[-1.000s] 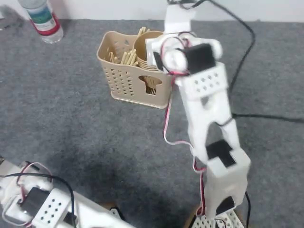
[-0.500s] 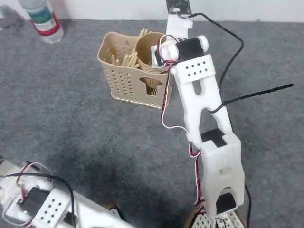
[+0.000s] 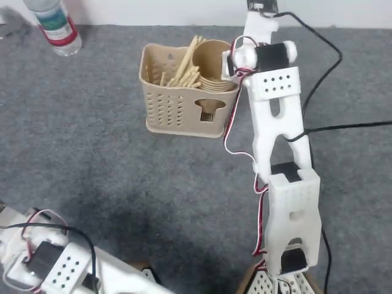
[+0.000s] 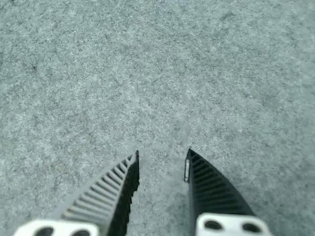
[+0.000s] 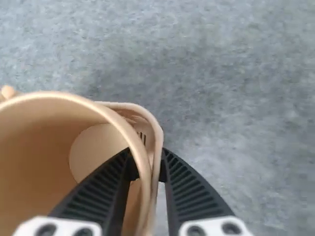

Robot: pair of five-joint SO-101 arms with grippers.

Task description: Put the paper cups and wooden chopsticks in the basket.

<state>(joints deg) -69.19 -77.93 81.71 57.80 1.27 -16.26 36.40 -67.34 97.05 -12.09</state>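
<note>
Basket point(image 3: 177, 110) has slid to the right and turned since a second ago; its long perforated wall now faces the camera squarely. Right arm point(image 3: 278, 122) has swung right with it and stands straighter.

Edges and room:
- Basket sits on grey carpet point(image 3: 92, 153), near the far edge where the carpet meets the white wall point(image 3: 153, 9).
- Open carpet lies to the left and in front of the basket.
- Bottle point(image 3: 55, 24) is at the far left corner, well apart.
- Right side is crowded: the right arm is against the basket's right end, and a black cable point(image 3: 343, 127) crosses the carpet beyond it.
- Left arm point(image 3: 67, 269) lies low at the near left corner.

Task's things:
- Paper cups point(image 3: 211, 58) are nested in the right end of the basket. Axis is roughly upright, mouth up and tipped slightly toward the camera.
- Wooden chopsticks point(image 3: 185, 61) stand in the basket left of the cups. Long axis slants, with the upper tips leaning toward the cups and rising above the rim.

Grippers:
- Right gripper point(image 5: 146, 157) is clamped: one finger inside the top cup, the other outside the basket rim, pinching cup wall and rim together.
- Left gripper point(image 4: 162, 155) has its fingers spread, grasping nothing, over bare carpet.
</note>
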